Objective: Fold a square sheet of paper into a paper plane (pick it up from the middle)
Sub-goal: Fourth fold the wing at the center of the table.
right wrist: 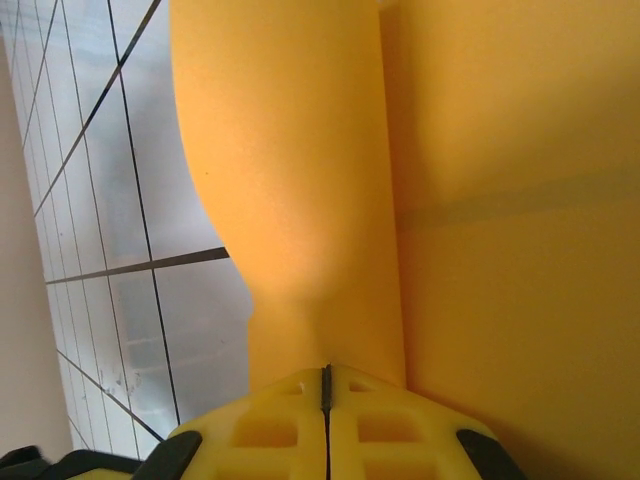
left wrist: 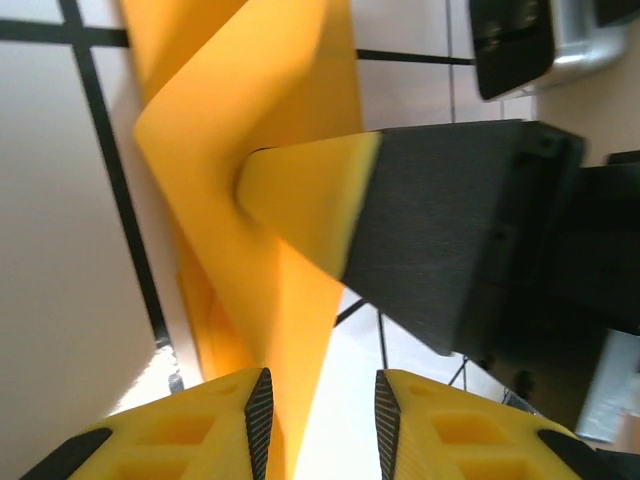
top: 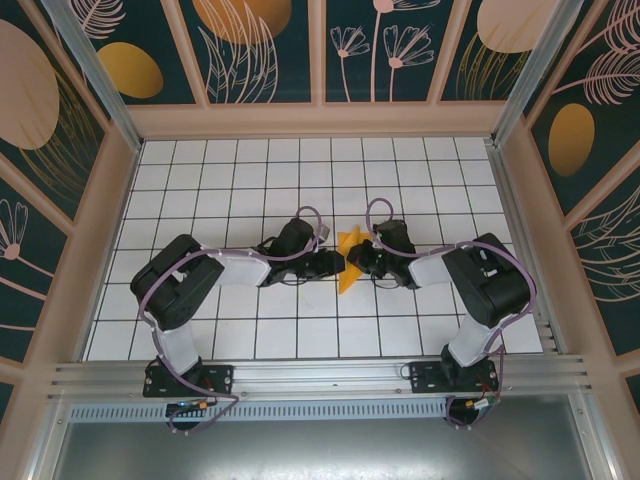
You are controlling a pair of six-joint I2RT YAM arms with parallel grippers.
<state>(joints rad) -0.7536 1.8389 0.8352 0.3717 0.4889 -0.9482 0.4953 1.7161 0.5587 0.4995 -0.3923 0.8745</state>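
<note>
At the centre of the top view, the sheet of paper (top: 347, 245) lies broad side up, partly folded, between the two gripper heads. The right gripper (right wrist: 327, 392) is pinched flat on it, its fingers meeting with no gap. The left gripper (left wrist: 320, 415) has its jaws narrowly parted, and the paper's edge runs down through the gap, apparently loose.

I judge the sheet very light, limp and easily creased or torn. It is likely to sag away from a single pinch and slide on smooth pads, so it is best held at a crease or the layered middle, where it is stiffest.

Both wrist views sit too close to show the paper's outline. I cannot tell how many folds exist, or whether its lower tip touches the table (top: 250, 180).
</note>
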